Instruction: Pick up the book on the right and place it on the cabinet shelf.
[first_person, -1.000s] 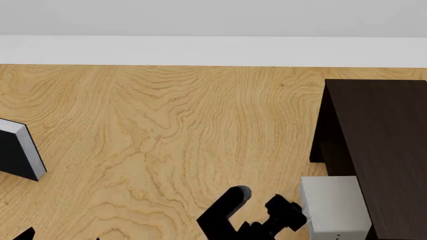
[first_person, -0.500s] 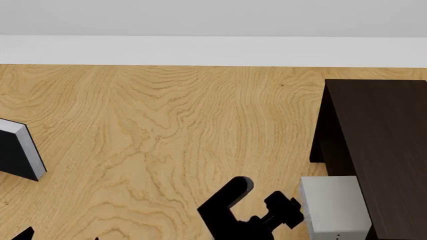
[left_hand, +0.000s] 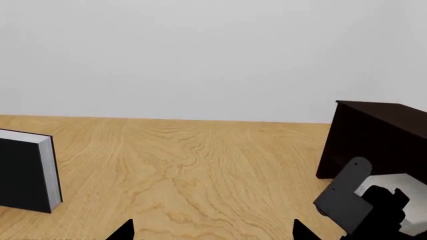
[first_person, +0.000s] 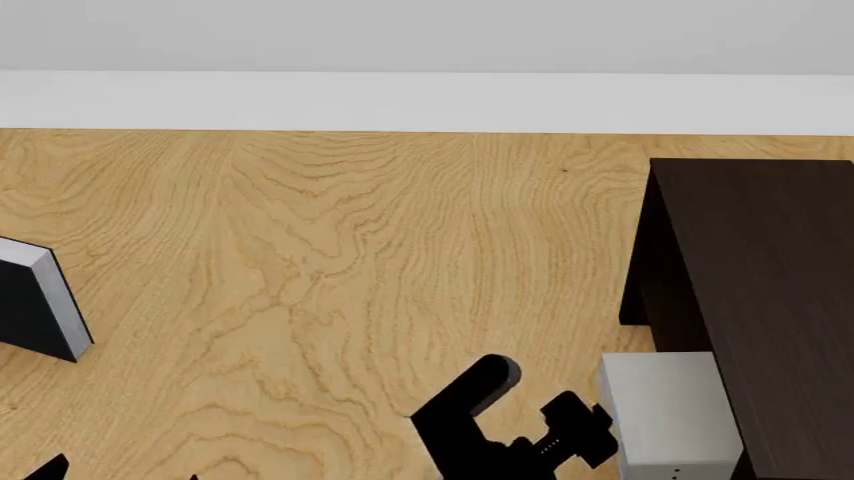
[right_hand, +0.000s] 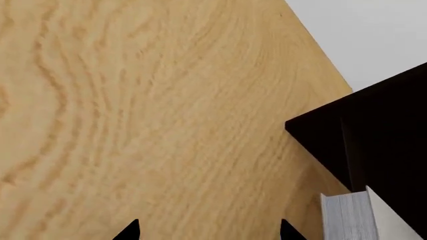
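The light grey book (first_person: 667, 415) with white page edges lies flat on the wooden table, right against the dark cabinet (first_person: 761, 290). My right gripper (first_person: 534, 398) is open and empty, just left of the grey book and apart from it. In the right wrist view the book's page edges (right_hand: 347, 217) and the cabinet (right_hand: 373, 135) lie off to one side of my open fingertips (right_hand: 130, 231). My left gripper (left_hand: 212, 232) is open and empty, low at the near left. From there I see the right gripper (left_hand: 357, 200) in front of the grey book (left_hand: 403, 182).
A black-covered book (first_person: 34, 300) stands at the table's left edge; it also shows in the left wrist view (left_hand: 27, 170). Bare wooden tabletop (first_person: 347, 250) spreads between the two books. A white wall runs behind the table's far edge.
My right gripper has shifted slightly to the right and forward, closer to the grey book. The books, the cabinet and the left gripper have not moved.
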